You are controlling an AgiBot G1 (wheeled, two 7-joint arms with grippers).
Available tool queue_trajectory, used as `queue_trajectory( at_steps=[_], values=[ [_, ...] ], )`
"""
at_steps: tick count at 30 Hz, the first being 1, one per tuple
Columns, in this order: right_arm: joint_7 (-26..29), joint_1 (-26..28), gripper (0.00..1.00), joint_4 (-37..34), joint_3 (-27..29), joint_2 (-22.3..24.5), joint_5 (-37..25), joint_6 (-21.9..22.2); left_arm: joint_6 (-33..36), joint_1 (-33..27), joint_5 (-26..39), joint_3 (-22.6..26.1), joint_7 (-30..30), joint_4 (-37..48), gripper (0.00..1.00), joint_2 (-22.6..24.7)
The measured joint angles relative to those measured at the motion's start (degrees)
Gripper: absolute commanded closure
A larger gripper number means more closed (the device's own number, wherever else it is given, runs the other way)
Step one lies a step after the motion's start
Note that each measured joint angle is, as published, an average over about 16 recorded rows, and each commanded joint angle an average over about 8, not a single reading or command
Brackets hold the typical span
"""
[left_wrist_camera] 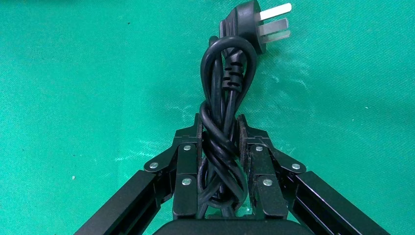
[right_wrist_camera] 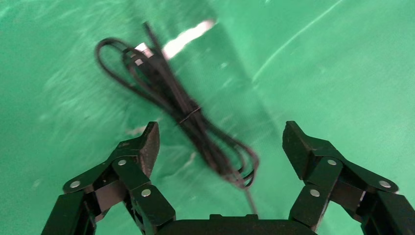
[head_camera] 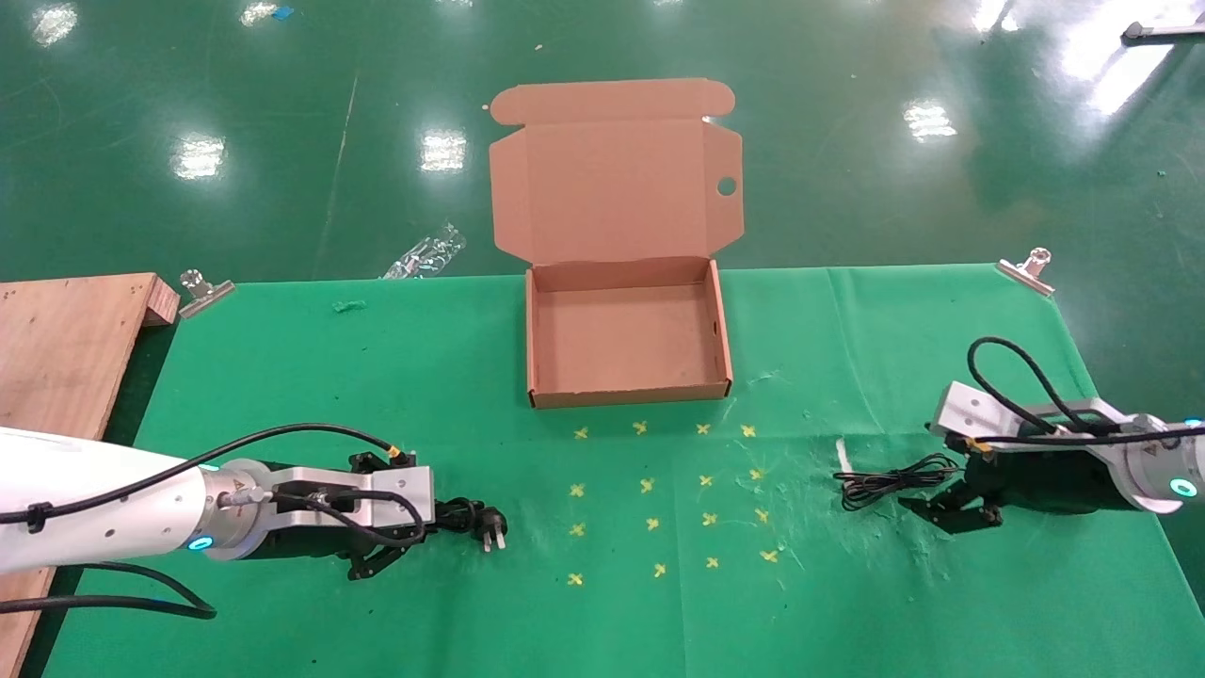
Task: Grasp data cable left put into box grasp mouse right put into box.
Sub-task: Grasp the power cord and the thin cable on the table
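Observation:
The data cable [head_camera: 466,516] lies at the table's front left as a thick black twisted bundle, its three-pronged plug pointing right. My left gripper [head_camera: 419,523] is shut on that bundle; in the left wrist view the pads [left_wrist_camera: 243,137] press both sides of the data cable [left_wrist_camera: 227,73] inside the left gripper [left_wrist_camera: 219,128]. The open brown box [head_camera: 626,391] stands at the middle back, lid up. At the right, my right gripper [head_camera: 932,485] stands open, low over a thin black cord bundle [head_camera: 890,480]. The cord [right_wrist_camera: 181,105] runs between the spread fingers of the right gripper [right_wrist_camera: 221,137]. The mouse itself is hidden.
A wooden board [head_camera: 66,348] borders the table's left side. Metal clips [head_camera: 205,292] [head_camera: 1026,268] hold the green cloth at the back corners. Yellow cross marks [head_camera: 659,490] dot the cloth before the box. A plastic wrapper [head_camera: 424,254] lies on the floor behind.

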Motion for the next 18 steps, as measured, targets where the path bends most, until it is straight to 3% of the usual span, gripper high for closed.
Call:
queue_trajectory(
  at_steps=[2, 7, 9, 11, 18],
  values=[
    [-1.3, 0.4, 0.17, -1.6, 0.0, -0.7, 0.0, 0.5, 0.0, 0.0, 0.0, 0.0, 0.0, 0.0, 1.00, 0.0],
    [-4.1, 1.4, 0.78, -5.6, 0.2, -1.9, 0.3, 1.2, 0.0, 0.0, 0.0, 0.0, 0.0, 0.0, 1.00, 0.0],
    [-4.9, 1.8, 0.93, -7.1, 0.3, -2.2, 0.5, 1.3, 0.0, 0.0, 0.0, 0.0, 0.0, 0.0, 1.00, 0.0],
    [-5.7, 2.0, 1.00, -8.5, 0.4, -2.5, 0.7, 1.4, 0.0, 0.0, 0.0, 0.0, 0.0, 0.0, 1.00, 0.0],
    [-7.5, 2.8, 1.00, -12.5, 0.9, -2.7, 1.5, 1.5, 0.0, 0.0, 0.0, 0.0, 0.0, 0.0, 1.00, 0.0]
  ],
)
